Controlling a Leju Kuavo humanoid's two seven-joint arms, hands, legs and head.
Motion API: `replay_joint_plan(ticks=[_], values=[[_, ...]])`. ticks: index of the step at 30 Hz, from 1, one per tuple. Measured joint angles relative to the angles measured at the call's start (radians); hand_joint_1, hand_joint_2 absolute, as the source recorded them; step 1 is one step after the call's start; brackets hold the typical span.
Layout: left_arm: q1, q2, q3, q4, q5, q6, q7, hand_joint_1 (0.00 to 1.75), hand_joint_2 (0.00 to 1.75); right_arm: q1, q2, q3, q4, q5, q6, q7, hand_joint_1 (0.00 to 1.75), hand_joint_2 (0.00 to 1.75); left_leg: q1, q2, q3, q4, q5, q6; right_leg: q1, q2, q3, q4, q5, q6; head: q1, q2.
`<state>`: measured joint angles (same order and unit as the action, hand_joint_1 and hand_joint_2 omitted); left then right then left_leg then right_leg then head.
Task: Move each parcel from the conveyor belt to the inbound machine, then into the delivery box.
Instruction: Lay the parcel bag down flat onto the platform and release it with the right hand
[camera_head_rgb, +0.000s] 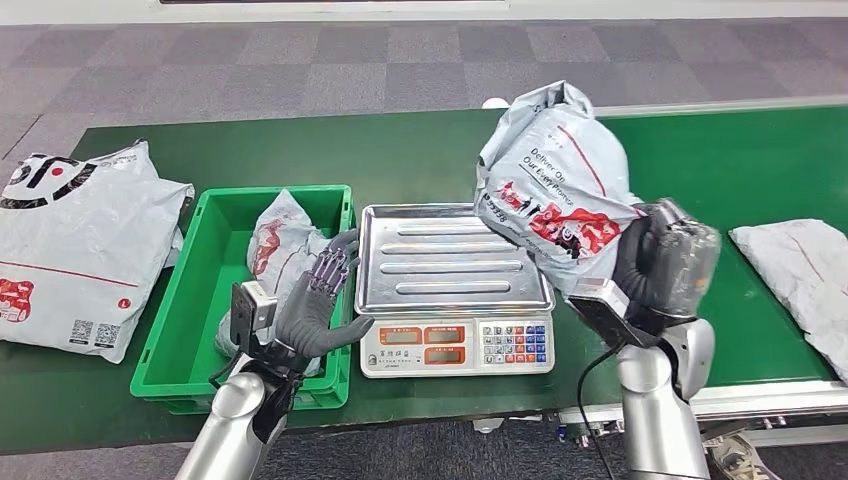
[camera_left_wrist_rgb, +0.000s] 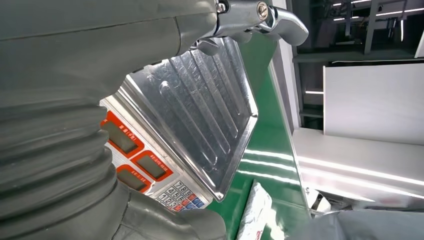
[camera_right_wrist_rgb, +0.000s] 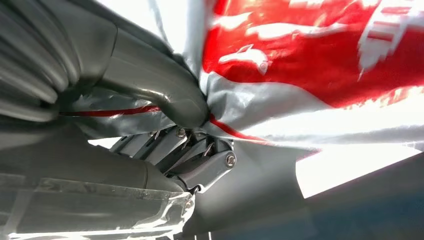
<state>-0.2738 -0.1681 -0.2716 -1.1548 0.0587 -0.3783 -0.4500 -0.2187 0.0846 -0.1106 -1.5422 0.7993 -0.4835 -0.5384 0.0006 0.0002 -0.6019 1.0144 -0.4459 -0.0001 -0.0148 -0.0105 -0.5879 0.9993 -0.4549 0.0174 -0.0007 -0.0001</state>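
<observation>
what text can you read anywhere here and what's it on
"Deliver On Our Every Promise": on the held parcel, gripped by the right hand.
Scale labels and keypad: too small to read.
Large parcel at the left: logo and codes, unreadable.
Parcel in the green box: print blurred.

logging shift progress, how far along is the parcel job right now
Still under way: one parcel already lies in the green delivery box. In hand: the right hand grips a grey-and-red parcel, held above the right edge of the scale's steel tray, not yet set down. The left hand holds nothing, by the box. Left: another parcel waits on the conveyor belt at right.
</observation>
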Motion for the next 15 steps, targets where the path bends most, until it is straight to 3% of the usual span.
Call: replay_joint_plan(ticks=[3,5,15], values=[[0.002,0.002,-0.001,0.002,-0.007,0.004,-0.014,0.0,1.75,-0.007,-0.014,0.071,0.07,-0.098,0.138,0.048,1.75,1.75,0.0,-0.001,0.0,0.0,0.0,0.0,0.0,0.0,0.0,0.0,0.0,0.0,0.0,0.0],[0.005,0.002,-0.001,0.002,-0.008,0.008,-0.021,0.0,1.75,-0.01,-0.021,0.1,0.096,-0.121,0.172,0.055,1.75,1.75,0.0,-0.001,0.0,0.0,0.0,0.0,0.0,0.0,0.0,0.0,0.0,0.0,0.0,0.0],[0.01,0.003,-0.001,0.002,-0.009,0.011,-0.025,0.0,1.75,-0.022,-0.037,0.15,0.147,-0.132,0.187,0.063,1.75,1.75,0.0,-0.001,-0.001,0.0,-0.001,0.0,0.0,0.0,-0.001,0.0,0.0,0.0,0.0,0.0]])
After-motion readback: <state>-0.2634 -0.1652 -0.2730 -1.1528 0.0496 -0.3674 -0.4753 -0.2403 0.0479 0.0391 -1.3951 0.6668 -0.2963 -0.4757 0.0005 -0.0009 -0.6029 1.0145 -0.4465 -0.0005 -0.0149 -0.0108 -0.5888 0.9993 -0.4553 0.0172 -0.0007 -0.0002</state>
